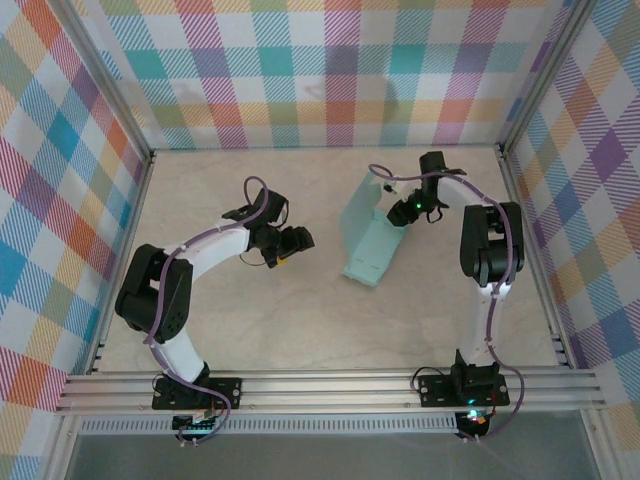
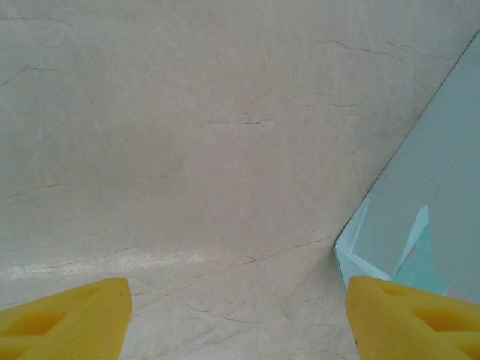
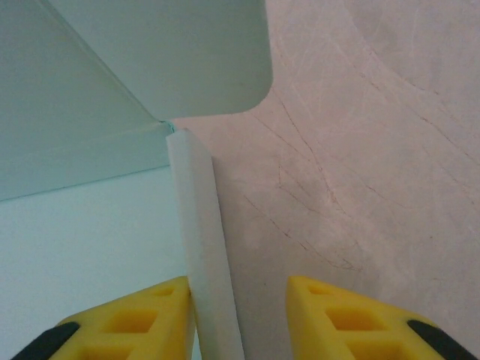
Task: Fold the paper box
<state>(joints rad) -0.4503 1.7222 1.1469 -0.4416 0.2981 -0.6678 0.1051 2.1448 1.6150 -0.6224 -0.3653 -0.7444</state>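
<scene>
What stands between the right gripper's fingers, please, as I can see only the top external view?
Observer: A narrow upright flap of the paper box stands inside the open right gripper, unclamped.
Operator: Thank you. Does it touch a finger?
Observer: It stands right beside the finger on the image's left, contact unclear; bare table shows before the other finger.
Operator: Is the left gripper holding anything?
Observer: No, the left gripper is open over the table, with the paper box's corner beside the finger on its image's right.
</scene>
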